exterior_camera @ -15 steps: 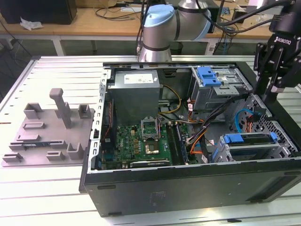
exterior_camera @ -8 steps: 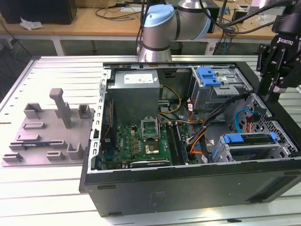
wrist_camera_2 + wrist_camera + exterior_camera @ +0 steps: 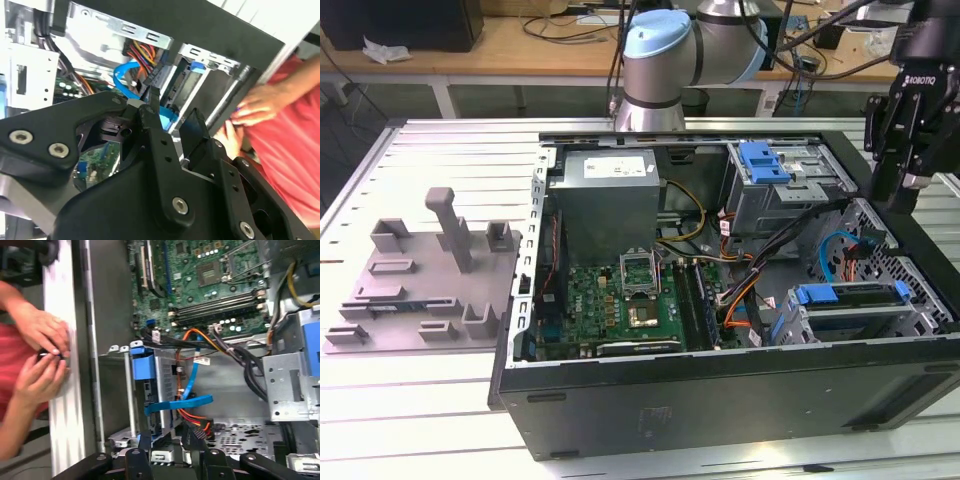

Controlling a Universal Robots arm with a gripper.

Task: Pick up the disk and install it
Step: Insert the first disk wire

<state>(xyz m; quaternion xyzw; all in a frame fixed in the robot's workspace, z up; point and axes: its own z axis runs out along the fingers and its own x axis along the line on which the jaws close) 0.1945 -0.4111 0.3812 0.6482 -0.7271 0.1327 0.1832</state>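
Disk [image 3: 850,296] sits inside case [image 3: 720,400] drive bay.

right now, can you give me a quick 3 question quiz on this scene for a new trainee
1. True or false: the gripper is carrying the disk.
2. Where does the grey fixture tray lie? A) inside the computer case B) on the table, at the exterior view's left of the case C) held in the gripper
3. In the first wrist view, what is just outside the case's wall?

Key:
1. False; the disk sits in a bay inside the case.
2. B
3. A person's hands.
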